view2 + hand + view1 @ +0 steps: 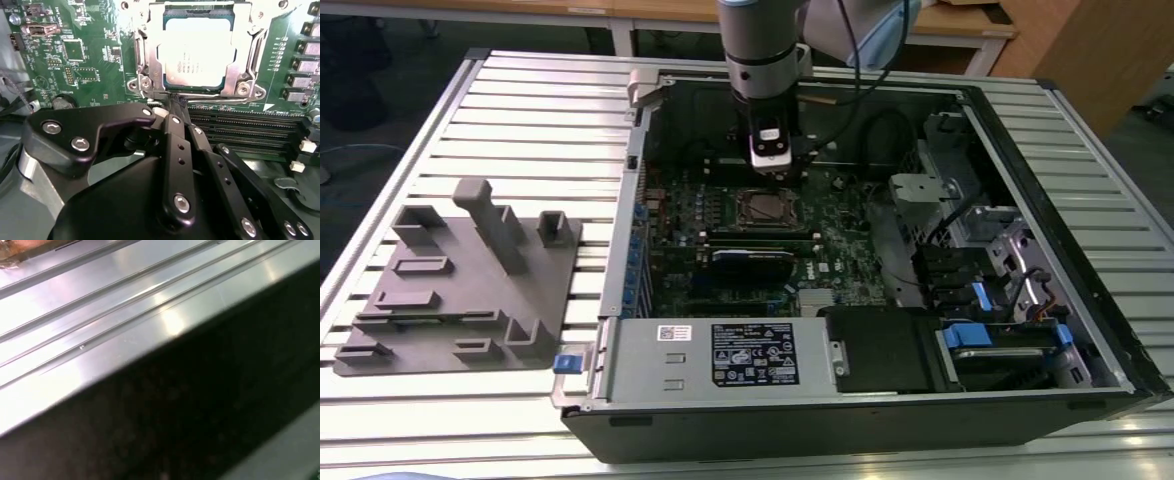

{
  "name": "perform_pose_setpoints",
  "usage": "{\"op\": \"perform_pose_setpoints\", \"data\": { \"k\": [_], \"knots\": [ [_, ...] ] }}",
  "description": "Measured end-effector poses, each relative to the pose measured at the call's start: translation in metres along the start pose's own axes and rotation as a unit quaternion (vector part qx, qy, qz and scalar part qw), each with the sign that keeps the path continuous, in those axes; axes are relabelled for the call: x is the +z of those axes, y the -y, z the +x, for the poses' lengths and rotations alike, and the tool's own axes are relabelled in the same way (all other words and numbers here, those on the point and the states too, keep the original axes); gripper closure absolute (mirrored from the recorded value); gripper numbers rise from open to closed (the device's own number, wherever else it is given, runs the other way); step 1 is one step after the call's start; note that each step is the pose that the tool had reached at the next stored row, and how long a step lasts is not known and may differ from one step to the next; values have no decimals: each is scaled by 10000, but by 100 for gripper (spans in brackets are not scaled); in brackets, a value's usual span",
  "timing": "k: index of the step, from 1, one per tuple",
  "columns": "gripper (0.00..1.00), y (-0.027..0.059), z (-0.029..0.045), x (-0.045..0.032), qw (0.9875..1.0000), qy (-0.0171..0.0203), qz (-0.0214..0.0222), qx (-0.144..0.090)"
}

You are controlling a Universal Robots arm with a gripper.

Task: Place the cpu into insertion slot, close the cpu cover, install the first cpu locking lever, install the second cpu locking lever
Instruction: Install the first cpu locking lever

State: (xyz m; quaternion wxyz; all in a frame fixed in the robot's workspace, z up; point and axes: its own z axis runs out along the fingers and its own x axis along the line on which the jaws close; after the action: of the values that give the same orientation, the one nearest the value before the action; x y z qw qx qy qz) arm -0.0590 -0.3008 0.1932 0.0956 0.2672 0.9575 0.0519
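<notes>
The gripper (770, 158) hangs inside the open computer case (854, 432), with the insertion slot (765, 208) just beside it at 6 o'clock in the exterior view. A grey fixture (454, 270) lies on the slatted table (534, 120), well apart at the case's 9 o'clock.

In the second wrist view the cpu (197, 52) lies flat in the slot on the green motherboard (90, 65). The cpu cover (149, 47) looks folded down around it, the dull metal top showing through the window. So the first two steps look done.

The black fingers (172, 125) are drawn together. Their tips sit at the socket's rim, where a thin metal rod (220, 101) runs along the edge — likely a locking lever. Whether they pinch it, I cannot tell.

The cpu is light and stiff, but its socket contacts are delicate, so any push belongs on the frame, not the chip. A lever of this kind is probably springy wire and slippery — best taken at its bent free end.
</notes>
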Motion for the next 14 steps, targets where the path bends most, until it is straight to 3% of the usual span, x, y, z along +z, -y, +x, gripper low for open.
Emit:
{"op": "perform_pose_setpoints", "data": {
  "k": [6, 14],
  "knots": [
    [89, -20, -22, -135, 10000, 1, 5, -2],
    [89, -23, -17, -134, 9999, 19, 24, 115]
  ]
}}
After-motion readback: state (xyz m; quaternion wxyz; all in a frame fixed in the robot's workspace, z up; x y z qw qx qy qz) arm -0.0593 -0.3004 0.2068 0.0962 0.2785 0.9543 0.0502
